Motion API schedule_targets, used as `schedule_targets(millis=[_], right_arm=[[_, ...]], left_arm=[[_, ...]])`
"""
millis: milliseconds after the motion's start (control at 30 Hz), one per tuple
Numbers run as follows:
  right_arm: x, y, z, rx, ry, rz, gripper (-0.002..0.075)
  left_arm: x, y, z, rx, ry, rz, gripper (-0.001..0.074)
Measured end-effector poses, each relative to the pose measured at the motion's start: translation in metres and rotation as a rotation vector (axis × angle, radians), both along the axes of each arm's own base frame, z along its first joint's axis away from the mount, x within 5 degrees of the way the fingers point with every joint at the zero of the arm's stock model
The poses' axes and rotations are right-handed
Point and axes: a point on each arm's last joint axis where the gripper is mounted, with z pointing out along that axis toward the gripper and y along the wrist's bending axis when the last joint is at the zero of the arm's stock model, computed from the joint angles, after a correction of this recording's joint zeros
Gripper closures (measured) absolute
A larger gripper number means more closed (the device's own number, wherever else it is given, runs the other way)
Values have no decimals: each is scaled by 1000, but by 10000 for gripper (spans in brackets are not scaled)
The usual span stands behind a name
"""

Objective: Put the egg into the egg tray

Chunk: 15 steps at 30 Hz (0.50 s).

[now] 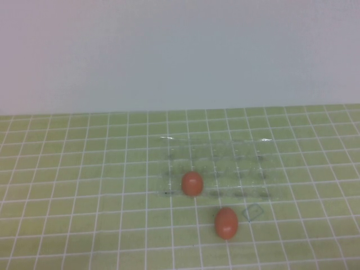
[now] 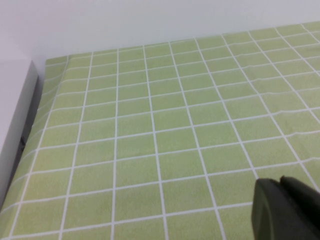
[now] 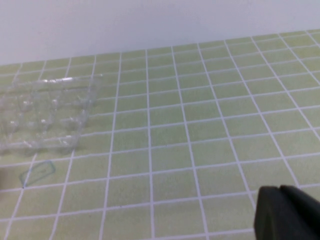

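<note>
The clear plastic egg tray (image 1: 219, 166) lies at the middle of the green checked table. One orange-brown egg (image 1: 192, 184) sits in the second cup from the left in the tray's near row. A second egg (image 1: 226, 223) lies on the table just in front of the tray. Neither arm shows in the high view. My left gripper (image 2: 282, 187) is shut and empty over bare cloth, with no egg in its view. My right gripper (image 3: 280, 192) is shut and empty, to the right of the tray (image 3: 42, 117); no egg shows in its view.
A small clear plastic flap (image 1: 252, 212) lies on the cloth beside the near egg, also in the right wrist view (image 3: 37, 172). A white wall stands behind the table. A white edge (image 2: 15, 125) borders the table in the left wrist view.
</note>
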Motion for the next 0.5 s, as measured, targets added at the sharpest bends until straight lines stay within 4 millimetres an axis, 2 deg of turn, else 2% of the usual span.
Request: schedule_targets(millis=[67, 200, 333, 500], right_arm=[[0, 0, 7, 14, -22, 1, 728], [-5, -1, 40, -2, -85, -2, 728], [-5, -1, 71, -11, -48, -6, 728], [15, 0, 100, -19, 48, -7, 728]], left_arm=[[0, 0, 0, 0, 0, 0, 736], [0, 0, 0, 0, 0, 1, 736], [0, 0, 0, 0, 0, 0, 736], [0, 0, 0, 0, 0, 0, 736]])
